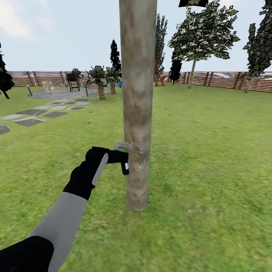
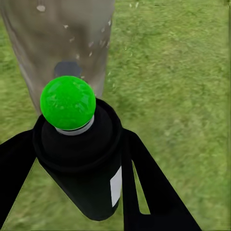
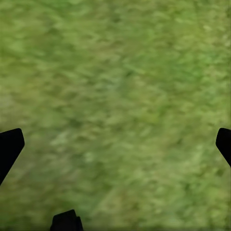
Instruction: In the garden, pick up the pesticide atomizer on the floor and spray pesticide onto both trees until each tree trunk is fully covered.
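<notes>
- While the black left gripper clamps the dark pesticide atomizer with pale trigger head and green dot, nozzle close to the smooth grey-brown mottled tree trunk: judge sweep up and around, since white flecks sit only low.
- Right gripper: fingers spread, holding nothing, over blurred grass.
- Second leafy tree stands near the slatted fence.

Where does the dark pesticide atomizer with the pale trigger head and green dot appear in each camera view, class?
Head view: the dark pesticide atomizer sits just below centre, held in the left gripper, nozzle at the grey-brown tree trunk.
Left wrist view: it sits centre-left, green dot toward the camera, between the black fingers.
Right wrist view: lawn; no atomizer here.
Shared landmark: the trunk, also behind the bottle in the left wrist view.
</notes>
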